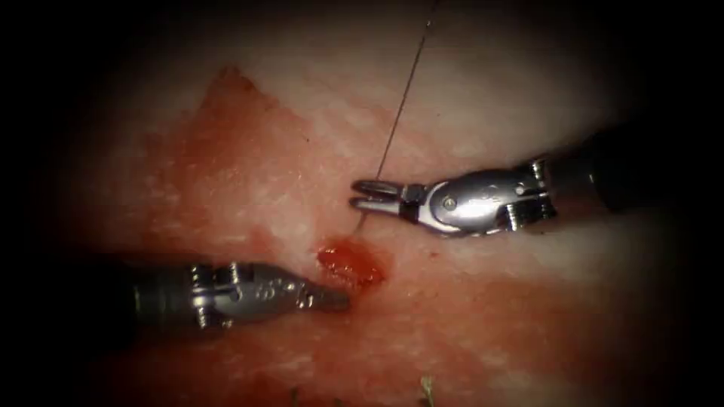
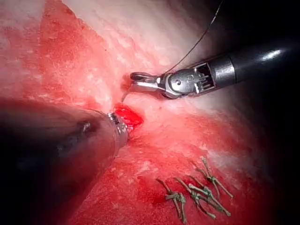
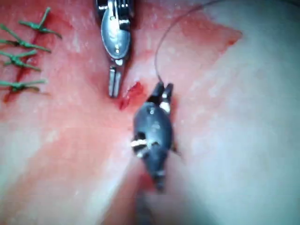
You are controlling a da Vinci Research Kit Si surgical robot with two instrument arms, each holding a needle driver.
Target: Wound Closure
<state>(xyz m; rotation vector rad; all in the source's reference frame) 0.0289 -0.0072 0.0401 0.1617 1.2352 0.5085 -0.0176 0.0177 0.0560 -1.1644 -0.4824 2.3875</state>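
Note:
The cut (image 1: 351, 264) is a short red gash in the tissue (image 1: 483, 90). My left tool (image 1: 338, 300) lies just left of the cut with its jaws together and nothing in them. My right tool (image 1: 363, 194) hovers above and slightly right of the cut with its jaws a little apart. A dark thread (image 1: 403, 98) runs straight down from the far side, passes between those jaws, and meets the tissue just above the cut. The right wrist view shows the thread (image 3: 157, 56) ending between the right tool's (image 3: 162, 89) parted jaws, with the left tool (image 3: 113, 86) beside the cut (image 3: 131, 93).
Red fluid (image 1: 226, 151) stains the tissue left of and around the cut. Several green knotted stitches (image 2: 197, 192) sit on the near side, also seen as stitches (image 3: 23, 56) in the right wrist view. The left shaft (image 2: 56, 150) lies close over the tissue.

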